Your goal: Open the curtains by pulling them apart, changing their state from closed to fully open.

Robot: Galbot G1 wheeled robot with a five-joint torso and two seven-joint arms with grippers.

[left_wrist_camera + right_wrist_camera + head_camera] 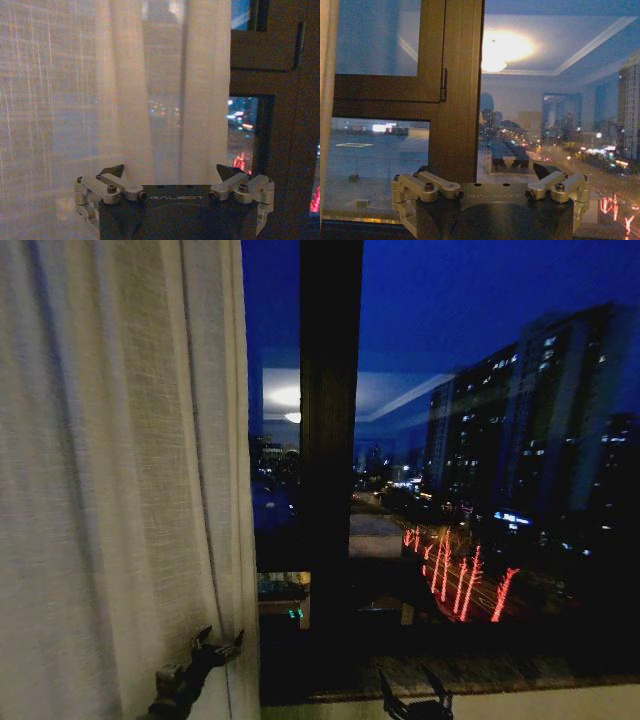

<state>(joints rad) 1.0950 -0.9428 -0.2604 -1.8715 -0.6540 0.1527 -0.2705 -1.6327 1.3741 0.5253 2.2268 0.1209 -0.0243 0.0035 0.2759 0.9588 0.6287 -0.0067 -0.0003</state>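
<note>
Head view: curtains point(120, 470) hang vertically, pleats running floorward, beside the spread-wide left end effector point(218, 645); right end effector point(415, 692) likewise wide.

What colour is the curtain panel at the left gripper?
Cream-white sheer pleated fabric curtain panel, clearest in the left wrist view.

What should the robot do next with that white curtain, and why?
Probably shut the left gripper on the fold between its fingers, then pull it leftward. Its fingers stand open around the sheer curtain's edge, and the pane to the curtain's right is already uncovered. The right gripper sits open, low by the window sill.
</note>
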